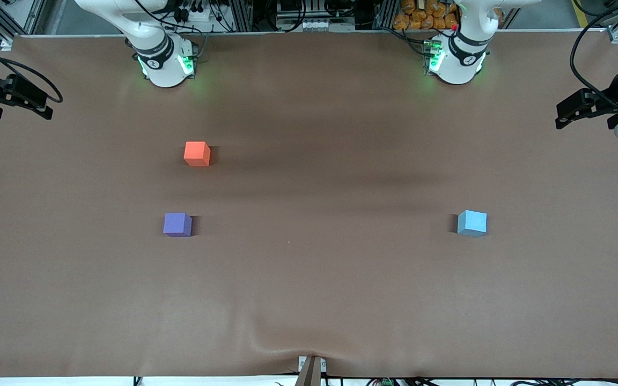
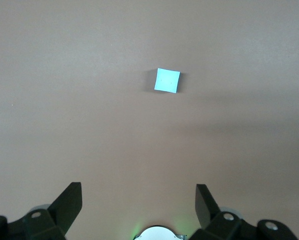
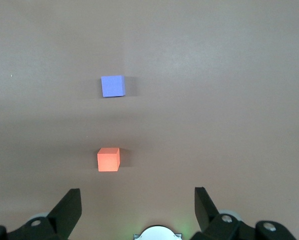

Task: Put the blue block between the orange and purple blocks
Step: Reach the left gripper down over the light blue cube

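Observation:
The blue block [image 1: 472, 223] lies on the brown table toward the left arm's end; it also shows in the left wrist view [image 2: 167, 80]. The orange block [image 1: 197, 153] and the purple block [image 1: 177, 224] lie toward the right arm's end, the purple one nearer the front camera. Both show in the right wrist view, orange [image 3: 108, 159] and purple [image 3: 112, 86]. My left gripper [image 2: 138, 186] is open and empty, high over the table near its base, well apart from the blue block. My right gripper [image 3: 137, 190] is open and empty, high above the table near its base.
The two arm bases [image 1: 167, 61] [image 1: 456, 61] stand at the table's back edge. My black grippers hang in at both ends of the table. A fold in the brown cover [image 1: 287, 343] rises near the front edge.

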You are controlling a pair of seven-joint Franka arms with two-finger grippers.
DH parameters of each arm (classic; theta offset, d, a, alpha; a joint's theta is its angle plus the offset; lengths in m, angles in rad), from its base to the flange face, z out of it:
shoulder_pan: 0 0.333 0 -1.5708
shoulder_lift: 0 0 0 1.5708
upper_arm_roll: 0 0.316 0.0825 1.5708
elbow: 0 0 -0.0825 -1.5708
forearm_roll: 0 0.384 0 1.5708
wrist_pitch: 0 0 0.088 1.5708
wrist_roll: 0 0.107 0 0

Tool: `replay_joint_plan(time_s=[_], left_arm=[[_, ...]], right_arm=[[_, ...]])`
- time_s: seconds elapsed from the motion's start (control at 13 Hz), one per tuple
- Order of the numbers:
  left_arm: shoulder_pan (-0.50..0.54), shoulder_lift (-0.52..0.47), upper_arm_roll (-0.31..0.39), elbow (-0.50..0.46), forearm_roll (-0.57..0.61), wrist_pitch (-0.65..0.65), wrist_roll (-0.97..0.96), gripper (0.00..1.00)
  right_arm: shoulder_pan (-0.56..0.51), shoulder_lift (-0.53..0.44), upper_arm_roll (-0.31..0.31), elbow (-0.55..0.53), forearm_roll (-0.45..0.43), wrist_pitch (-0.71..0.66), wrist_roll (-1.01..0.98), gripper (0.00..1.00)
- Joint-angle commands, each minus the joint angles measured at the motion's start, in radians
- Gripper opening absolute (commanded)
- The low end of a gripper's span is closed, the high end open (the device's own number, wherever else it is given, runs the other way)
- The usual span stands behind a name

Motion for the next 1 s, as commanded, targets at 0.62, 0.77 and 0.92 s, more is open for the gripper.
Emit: replay_joint_plan(time_s=[0.62, 0.77, 0.92], left_arm=[[-0.048, 0.277, -0.019, 0.035, 0.105, 0.081, -0.027, 1.00], [-0.043, 0.387, -0.022, 0.035, 0.097, 0.183, -0.111, 1.00], [-0.052, 0.460, -0.022, 0.035, 0.047, 0.330, -0.262, 1.00]], right_arm=[[-0.006, 0.011, -0.001, 0.023, 0.006, -0.019, -0.012, 1.00], [-0.006, 0.011, -0.001, 0.022, 0.006, -0.019, -0.012, 1.00], [-0.005, 0.010, -0.001, 0.022, 0.006, -0.021, -0.012, 1.00]])
